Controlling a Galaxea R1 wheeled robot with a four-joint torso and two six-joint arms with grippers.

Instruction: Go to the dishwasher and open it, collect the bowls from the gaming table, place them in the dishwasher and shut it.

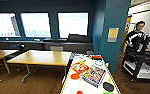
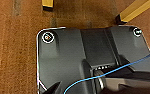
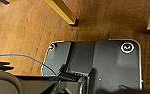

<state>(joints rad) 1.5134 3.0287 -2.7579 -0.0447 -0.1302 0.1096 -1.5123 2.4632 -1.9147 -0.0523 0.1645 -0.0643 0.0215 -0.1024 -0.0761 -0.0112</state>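
The gaming table [image 1: 72, 87], white-topped with a thin yellow edge, runs away from me at the lower middle of the head view. An orange bowl [image 1: 75, 76] lies near its left edge. A light green bowl [image 1: 108, 93] peeks in at the picture's lower edge, just past a black paddle [image 1: 108, 86]. The dishwasher is out of view. Both wrist views look down over the robot's dark plate at brown wooden floor, with yellow table legs [image 2: 48, 5] [image 3: 62, 11] close by.
Two colourful game boxes [image 1: 94, 75] [image 1: 79, 67] lie on the white table. Wooden-topped tables [image 1: 41, 57] stand to the left. A teal pillar [image 1: 111, 32] rises just right of the table. Beyond it a person [image 1: 137, 35] stands behind a black cart [image 1: 141, 63].
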